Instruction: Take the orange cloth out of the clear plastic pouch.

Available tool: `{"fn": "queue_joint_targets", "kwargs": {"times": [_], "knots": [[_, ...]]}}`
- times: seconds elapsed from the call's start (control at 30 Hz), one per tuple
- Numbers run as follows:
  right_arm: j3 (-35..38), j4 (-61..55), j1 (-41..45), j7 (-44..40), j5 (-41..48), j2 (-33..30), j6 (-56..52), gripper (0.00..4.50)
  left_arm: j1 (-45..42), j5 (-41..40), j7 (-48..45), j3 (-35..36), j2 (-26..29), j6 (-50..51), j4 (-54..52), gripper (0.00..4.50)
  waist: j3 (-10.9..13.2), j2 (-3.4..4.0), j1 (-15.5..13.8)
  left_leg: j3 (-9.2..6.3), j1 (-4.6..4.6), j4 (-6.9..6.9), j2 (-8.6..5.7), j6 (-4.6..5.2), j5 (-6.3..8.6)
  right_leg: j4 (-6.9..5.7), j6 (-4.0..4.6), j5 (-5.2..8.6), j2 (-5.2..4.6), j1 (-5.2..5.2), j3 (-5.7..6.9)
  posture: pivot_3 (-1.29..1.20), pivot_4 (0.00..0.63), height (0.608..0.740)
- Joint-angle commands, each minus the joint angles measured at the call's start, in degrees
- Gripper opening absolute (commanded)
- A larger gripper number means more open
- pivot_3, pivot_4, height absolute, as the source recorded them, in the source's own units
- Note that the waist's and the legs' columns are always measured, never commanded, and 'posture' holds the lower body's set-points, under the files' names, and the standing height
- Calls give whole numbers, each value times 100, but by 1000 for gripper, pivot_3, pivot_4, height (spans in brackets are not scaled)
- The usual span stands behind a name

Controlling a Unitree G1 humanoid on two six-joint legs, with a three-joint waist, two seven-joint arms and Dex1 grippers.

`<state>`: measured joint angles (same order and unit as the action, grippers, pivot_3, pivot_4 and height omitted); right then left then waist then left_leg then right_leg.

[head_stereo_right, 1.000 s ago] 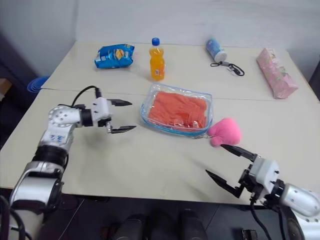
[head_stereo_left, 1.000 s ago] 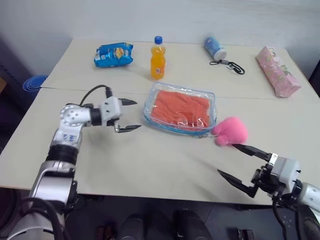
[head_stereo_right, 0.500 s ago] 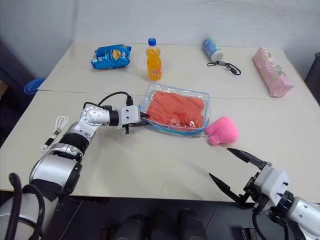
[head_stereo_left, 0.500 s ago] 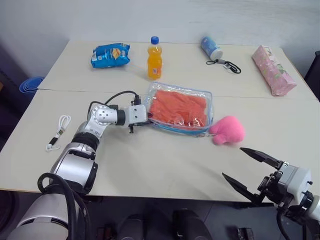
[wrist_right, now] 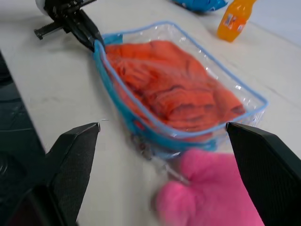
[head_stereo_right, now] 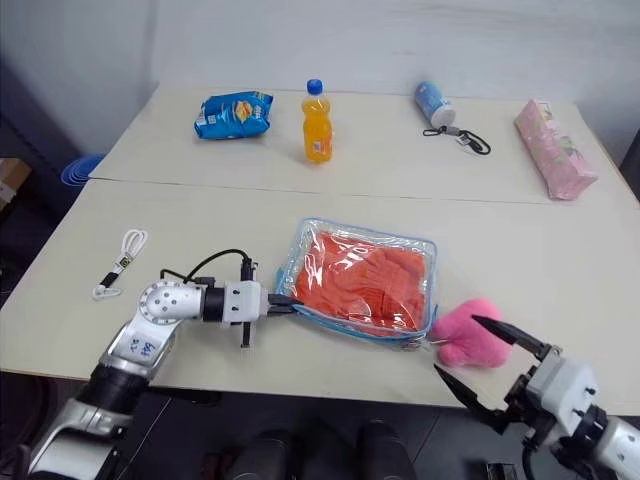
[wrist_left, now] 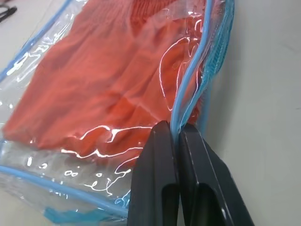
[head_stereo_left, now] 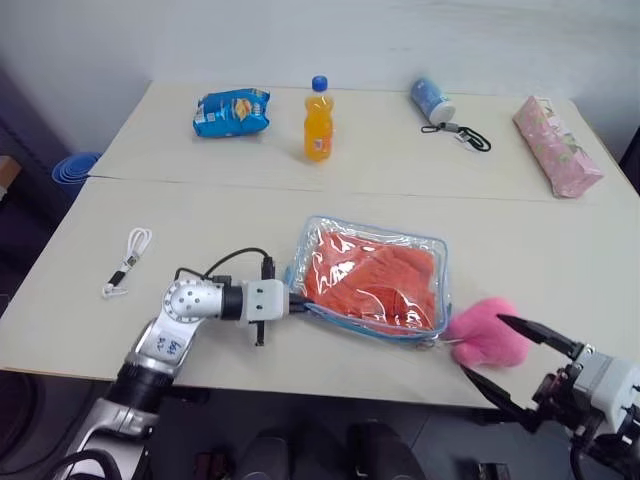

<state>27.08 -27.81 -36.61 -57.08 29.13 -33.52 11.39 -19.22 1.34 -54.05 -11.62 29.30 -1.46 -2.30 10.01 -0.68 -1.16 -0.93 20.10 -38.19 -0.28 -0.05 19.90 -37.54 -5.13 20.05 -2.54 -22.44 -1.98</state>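
Right gripper (head_stereo_right: 478,356): your black fingers were spread wide, nearest, beside the pouch's fuzzy pink plush toy (head_stereo_right: 467,333).
Left gripper (wrist_left: 178,133): you had clenched the clear plastic pouch (head_stereo_left: 372,283) by its light blue edge.
Orange cloth (head_stereo_left: 375,282): soft, rumpled, inside the glossy pouch.

pale table (head_stereo_left: 250,170) (pouch (head_stereo_left: 372,277), bottle (head_stereo_left: 318,119), plush (head_stereo_left: 490,333))

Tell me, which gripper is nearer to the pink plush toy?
The right. The right gripper stands open just beside the pink plush toy, while the left gripper is shut on the left edge of the clear plastic pouch.
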Motion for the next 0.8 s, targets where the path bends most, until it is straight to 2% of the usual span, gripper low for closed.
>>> {"fn": "queue_joint_targets", "kwargs": {"times": [0.03, 0.2, 0.47, 0.67, 0.8], "knots": [[161, 210, 55, -186, 149, 32, 268, 4500, -11, 440, 720, -161, -296, 772, -551, 21, -2, 4, -3, 0, -1, 0, -1, 2, -1, 0, 0, 0, 0, 1, -1, 0, 150, 740], [147, 328, 69, -303, 159, 32, 380, 4500, -280, 674, 1008, -443, -634, 920, -334, 21, -3, 5, -11, -1, -2, 2, -3, 0, -3, -9, 0, 0, 2, -4, 1, 0, 150, 740], [320, 645, 42, -505, 227, -20, 504, 4500, -742, 730, 865, -571, -461, 223, 521, 21, -3, 6, -13, -1, -1, 1, -3, -6, -7, -7, 0, 0, 3, -4, 2, 0, 150, 740], [283, 743, 45, -409, 192, -26, 333, 4500, -1202, 579, 866, -518, -640, -64, 1207, 21, -4, 6, -12, -1, -2, 0, -4, -7, -7, -8, 0, 0, 2, -3, 2, 0, 150, 740], [419, 519, 98, -122, 732, -255, -588, 4500, -1119, -24, 569, -244, -689, 332, 807, 963, -3, 6, 0, -1, 0, 1, -3, -7, -7, -8, 0, 0, 2, -5, 1, 0, 150, 740]]}}
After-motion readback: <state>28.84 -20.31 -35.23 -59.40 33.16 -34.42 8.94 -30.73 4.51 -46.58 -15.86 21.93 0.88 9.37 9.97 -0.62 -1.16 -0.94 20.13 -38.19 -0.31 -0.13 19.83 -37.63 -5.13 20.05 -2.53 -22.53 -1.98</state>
